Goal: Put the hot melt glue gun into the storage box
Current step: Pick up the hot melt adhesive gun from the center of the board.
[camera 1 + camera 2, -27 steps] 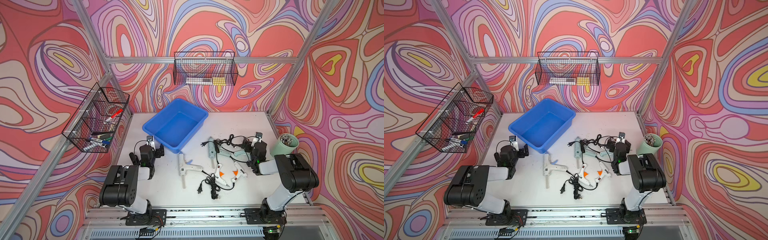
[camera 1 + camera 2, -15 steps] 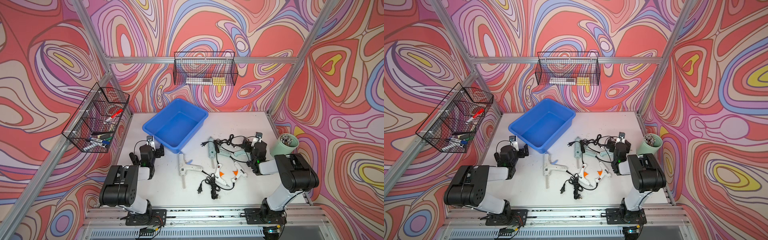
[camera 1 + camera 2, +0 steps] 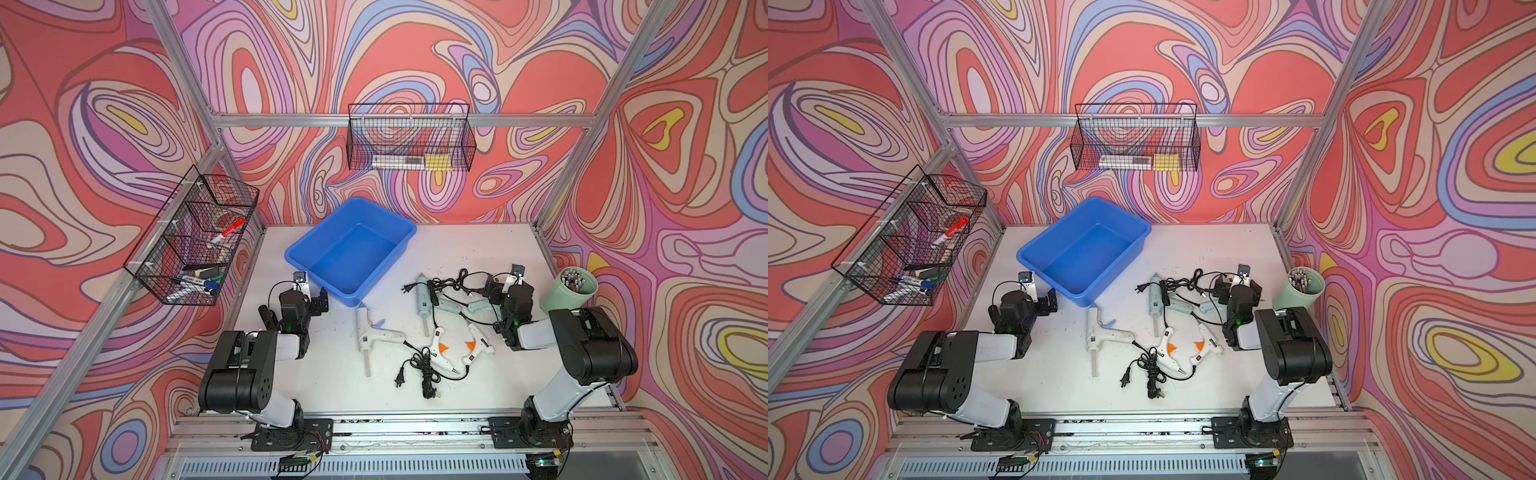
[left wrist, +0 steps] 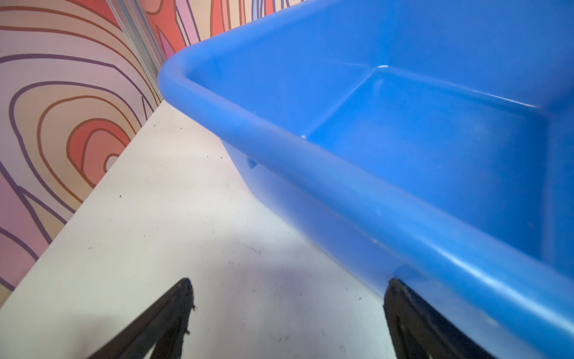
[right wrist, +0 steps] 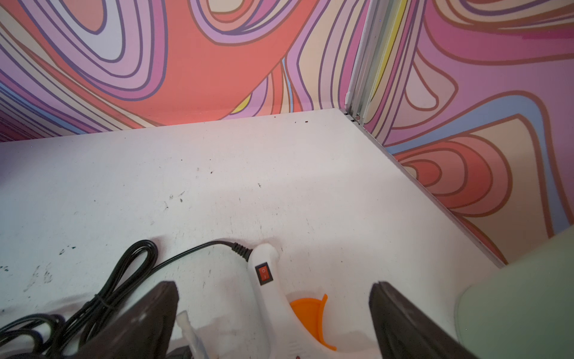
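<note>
Blue box (image 3: 328, 239): one. Wire baskets: two, side basket (image 3: 195, 237) and back basket (image 3: 409, 137). Green cup (image 3: 559, 299): one. Robot arms (image 3: 249, 365) (image 3: 590, 353): two. Glue guns: six certain. One large white gun (image 3: 376, 334), three orange-trigger guns (image 3: 438, 353) (image 3: 476, 349), two pale green guns (image 3: 423, 295) (image 3: 453, 306); cords (image 3: 424, 368) tangled, count there unsure.

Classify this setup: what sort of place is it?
Probably a robot manipulation test cell: aluminium frame with swirl-printed walls around a white table, left arm and right arm bolted to a front rail, glue guns staged beside the storage box.
</note>
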`<action>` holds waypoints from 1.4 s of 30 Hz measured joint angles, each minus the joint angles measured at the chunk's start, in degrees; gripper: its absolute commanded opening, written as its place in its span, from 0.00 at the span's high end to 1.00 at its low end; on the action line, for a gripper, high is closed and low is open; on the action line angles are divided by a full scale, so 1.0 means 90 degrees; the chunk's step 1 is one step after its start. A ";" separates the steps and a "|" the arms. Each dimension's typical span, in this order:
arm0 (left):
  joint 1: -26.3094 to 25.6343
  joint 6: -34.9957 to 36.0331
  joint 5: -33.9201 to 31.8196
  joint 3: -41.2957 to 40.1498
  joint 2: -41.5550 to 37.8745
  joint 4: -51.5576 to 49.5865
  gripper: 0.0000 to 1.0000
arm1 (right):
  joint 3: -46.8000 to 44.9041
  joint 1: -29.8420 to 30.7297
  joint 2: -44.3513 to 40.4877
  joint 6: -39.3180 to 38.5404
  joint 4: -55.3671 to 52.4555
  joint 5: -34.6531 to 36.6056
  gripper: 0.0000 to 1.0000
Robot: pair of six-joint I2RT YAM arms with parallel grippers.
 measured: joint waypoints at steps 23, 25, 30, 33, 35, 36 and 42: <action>-0.0022 -0.0862 0.0277 -0.0129 -0.3155 -0.2244 0.01 | 0.0738 0.0022 -0.2684 0.0746 -0.3371 0.0342 0.02; -0.0022 -0.1134 0.0277 -0.0051 -0.3410 -0.2633 0.01 | 0.0981 0.0073 -0.2953 0.0942 -0.4095 0.0372 0.02; -0.0022 -0.1775 0.0289 -0.0007 -0.4143 -0.3514 0.01 | 0.1688 0.0529 -0.3313 0.1518 -0.6195 0.0396 0.02; -0.0022 -0.2084 0.0384 -0.0007 -0.4532 -0.3801 0.01 | 0.1921 0.1093 -0.3400 0.1855 -0.7320 0.0437 0.05; -0.0022 -0.2261 0.0459 -0.0007 -0.4716 -0.3844 0.01 | 0.2006 0.1545 -0.3419 0.2081 -0.7912 0.0420 0.08; -0.0022 -0.2363 0.0495 -0.0007 -0.4794 -0.3857 0.01 | 0.2035 0.1768 -0.3419 0.2198 -0.8148 0.0401 0.09; -0.0022 -0.2888 0.0510 -0.0007 -0.5003 -0.4189 0.01 | 0.2368 0.3354 -0.3062 0.2798 -0.9056 0.0085 0.17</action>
